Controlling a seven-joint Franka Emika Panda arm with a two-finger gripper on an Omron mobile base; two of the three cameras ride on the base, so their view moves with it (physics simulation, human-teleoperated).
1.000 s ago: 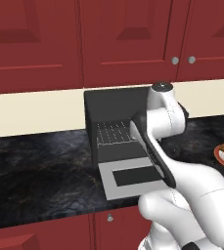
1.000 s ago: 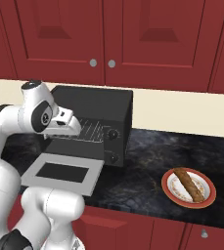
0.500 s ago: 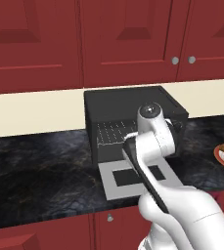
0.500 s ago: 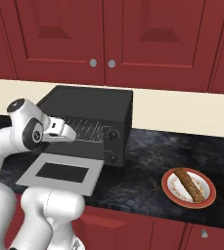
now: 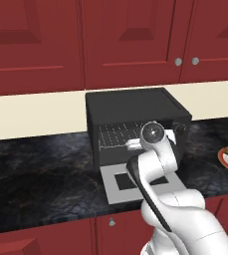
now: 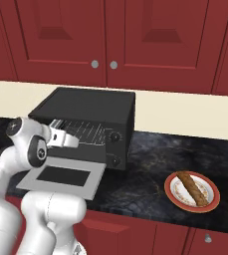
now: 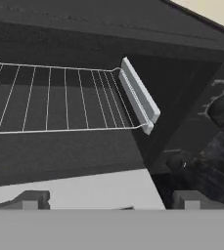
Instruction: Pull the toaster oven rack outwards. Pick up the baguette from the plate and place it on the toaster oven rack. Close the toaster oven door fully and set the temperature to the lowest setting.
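The black toaster oven stands on the counter with its light grey door folded down flat. Inside lies the silver wire rack, also the rack close up in the hand view, seated in the cavity. My gripper hovers open just in front of the opening, above the door, with nothing between its fingertips. From the left base it shows as the gripper at the cavity's right part. The golden-brown baguette lies on a red-rimmed plate to the oven's right.
Two dark knobs sit on the oven's right front panel. Red wall cabinets hang above, red base cabinets below the dark marble counter. My own arm covers part of the door in the left base view.
The arm has dropped and swung the hand down in front of the oven opening, nearer the rack. The jaws have stayed open. Oven, door and baguette have not moved.
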